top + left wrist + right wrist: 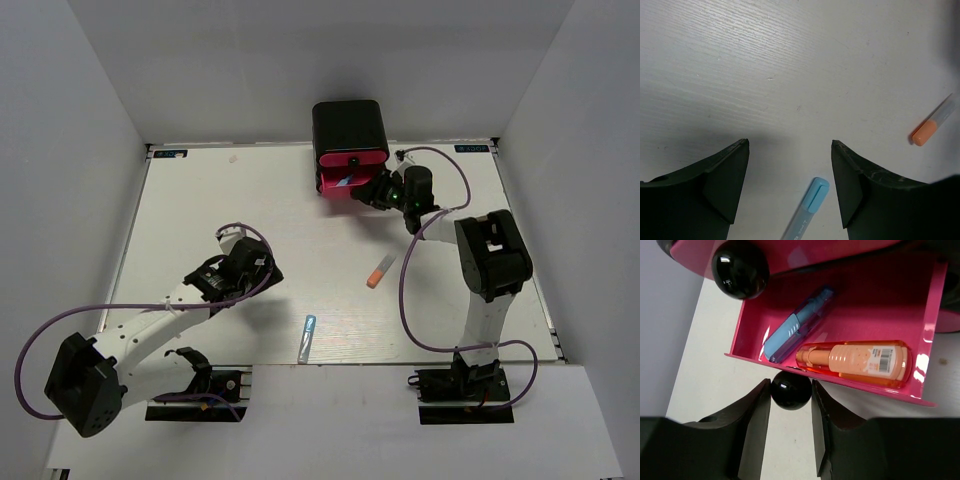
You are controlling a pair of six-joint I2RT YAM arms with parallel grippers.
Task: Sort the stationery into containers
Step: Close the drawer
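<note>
At the upper centre of the top view, the black cabinet (350,125) has one pink drawer (840,382) pulled out. Its upper drawer is visible from above. The right gripper (790,383) is clenched on that drawer's round black knob (790,391), with a finger against each side. Inside the drawer lie a blue pen (797,325) and a stubby orange marker (855,362). A second knob (740,267) sits at the upper left, its drawer mostly cut off.

The left gripper (790,145) hangs released over the white table (790,60). A light blue pen (807,210) runs off the bottom edge between its fingers. At the right edge lies an orange-capped marker (930,129), its far end blurred.
</note>
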